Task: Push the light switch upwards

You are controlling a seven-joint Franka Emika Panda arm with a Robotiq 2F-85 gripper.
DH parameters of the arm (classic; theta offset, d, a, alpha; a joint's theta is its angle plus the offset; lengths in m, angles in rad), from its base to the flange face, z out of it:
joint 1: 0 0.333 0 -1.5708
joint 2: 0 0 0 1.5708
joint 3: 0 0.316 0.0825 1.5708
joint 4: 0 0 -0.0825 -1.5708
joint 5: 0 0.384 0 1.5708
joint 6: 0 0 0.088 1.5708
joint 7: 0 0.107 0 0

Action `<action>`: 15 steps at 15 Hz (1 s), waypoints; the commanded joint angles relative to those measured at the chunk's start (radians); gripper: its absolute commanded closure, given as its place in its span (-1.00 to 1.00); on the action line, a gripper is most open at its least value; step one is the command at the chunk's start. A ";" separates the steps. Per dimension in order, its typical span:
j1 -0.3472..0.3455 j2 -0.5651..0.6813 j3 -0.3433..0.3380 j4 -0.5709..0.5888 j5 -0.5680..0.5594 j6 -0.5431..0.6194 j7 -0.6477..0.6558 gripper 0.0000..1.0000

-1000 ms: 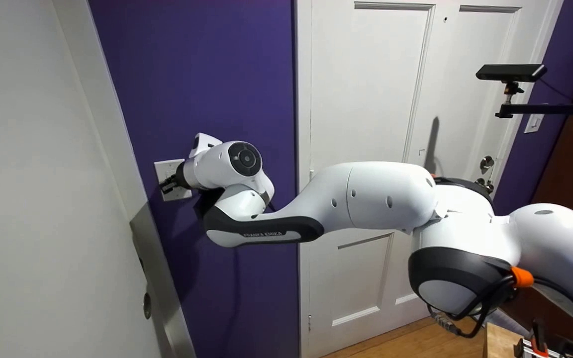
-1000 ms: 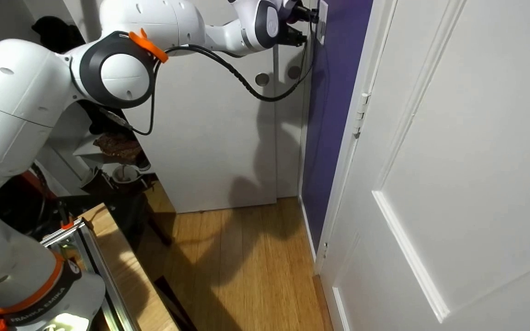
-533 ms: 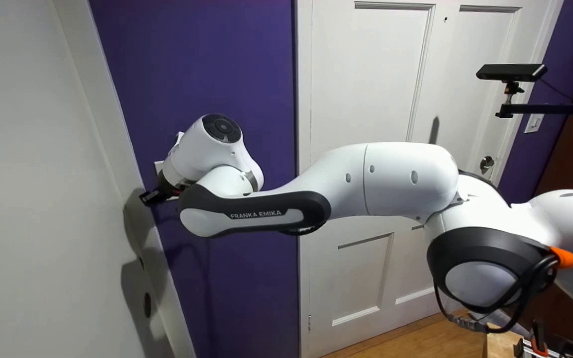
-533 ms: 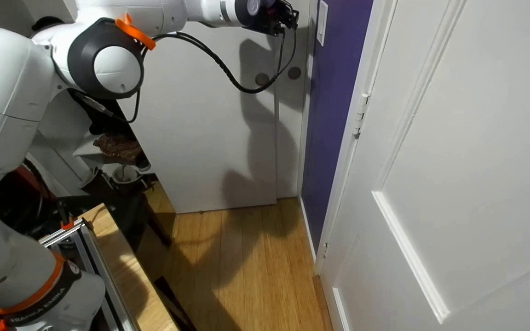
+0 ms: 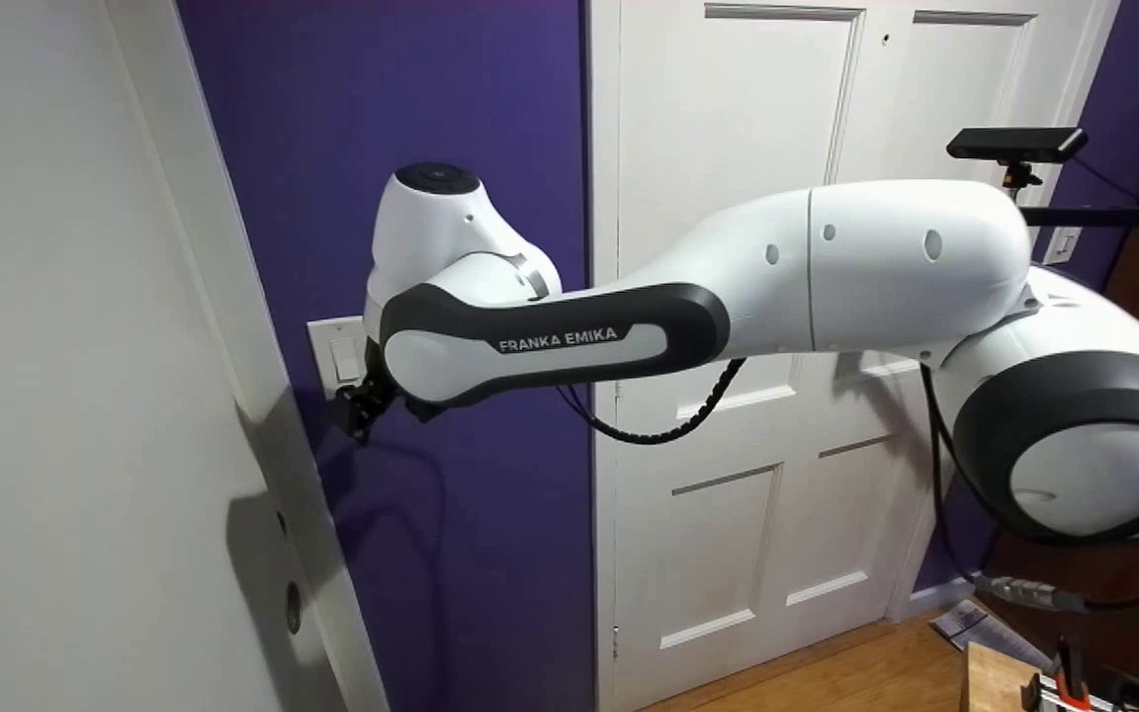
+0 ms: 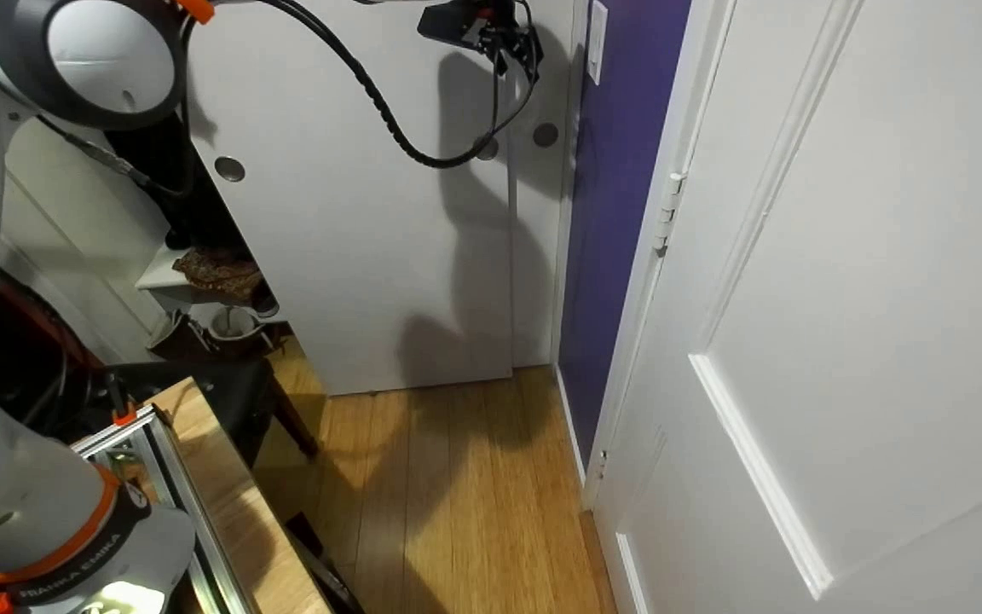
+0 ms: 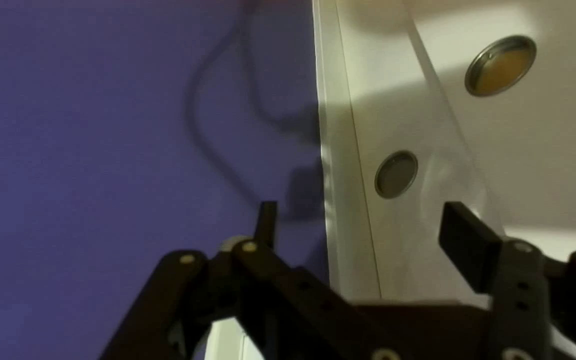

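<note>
Wrist view: purple wall [image 7: 118,150] fills the left, behind the left fingertip, and the white panel [image 7: 568,175] the right, behind the other of the two fingers [image 7: 468,245]. In an exterior view the door [image 5: 728,119] is well to the right of the fingers, and the arm [image 5: 772,287] runs in to them from that side. In an exterior view the cable [image 6: 433,161] loops below and left of them, and a gap shows between the fingers and the wall. The fingers stand wide apart and hold nothing. In an exterior view the plate [image 5: 324,348] is just above and behind them, its lower edge partly covered. On it sits the switch [image 5: 345,361], just above the fingers; which way it is tipped, I cannot tell.
</note>
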 commanded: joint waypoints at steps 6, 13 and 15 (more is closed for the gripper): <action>-0.013 -0.355 0.035 -0.462 0.025 -0.085 0.144 -1.00; -0.017 -0.620 0.107 -0.797 -0.005 -0.109 0.235 -1.00; -0.026 -0.699 0.133 -0.902 0.006 -0.103 0.165 -1.00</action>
